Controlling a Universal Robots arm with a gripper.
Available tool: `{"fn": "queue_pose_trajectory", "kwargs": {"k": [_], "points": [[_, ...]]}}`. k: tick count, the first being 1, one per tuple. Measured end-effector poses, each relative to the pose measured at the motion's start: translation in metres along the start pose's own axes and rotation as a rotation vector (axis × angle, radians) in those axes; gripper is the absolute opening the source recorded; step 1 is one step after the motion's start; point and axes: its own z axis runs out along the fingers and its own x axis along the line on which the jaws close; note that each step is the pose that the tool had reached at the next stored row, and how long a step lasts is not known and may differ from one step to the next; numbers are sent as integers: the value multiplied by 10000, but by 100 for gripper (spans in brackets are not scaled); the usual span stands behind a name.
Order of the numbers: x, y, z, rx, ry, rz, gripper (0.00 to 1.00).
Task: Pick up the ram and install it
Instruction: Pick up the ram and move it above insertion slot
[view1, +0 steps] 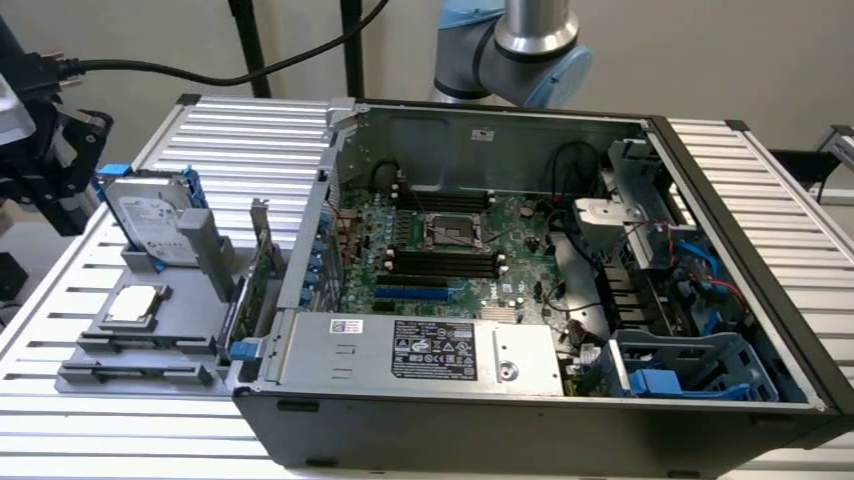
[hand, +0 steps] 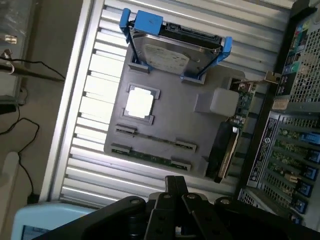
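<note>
Nearest, the black claw (hand: 176, 182), hanging over the ribbed aluminium worktop (hand: 95, 85), apart from the parts; its fingers are pressed together. Just beyond, the ram (hand: 150, 156), a thin dark-green stick, lying flat in the long slot nearest the claw of a matte grey tray (hand: 175, 117). Further on the same tray, a square silvery chip (hand: 139, 103) in its shallow pocket, then a shiny hard drive (hand: 172, 52) in a blue frame, propped tilted. At the tray's side toward the case, an upright expansion card (hand: 227, 150). Beside it, the open dark computer case (view1: 534, 430) with a green motherboard (view1: 521, 225) inside.
</note>
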Motion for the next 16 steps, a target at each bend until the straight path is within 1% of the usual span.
{"fn": "queue_pose_trajectory", "kwargs": {"k": [11,16], "points": [[1,1,30,-54,-26,-2000,11],[1,1,49,-81,-21,-2904,11]]}}
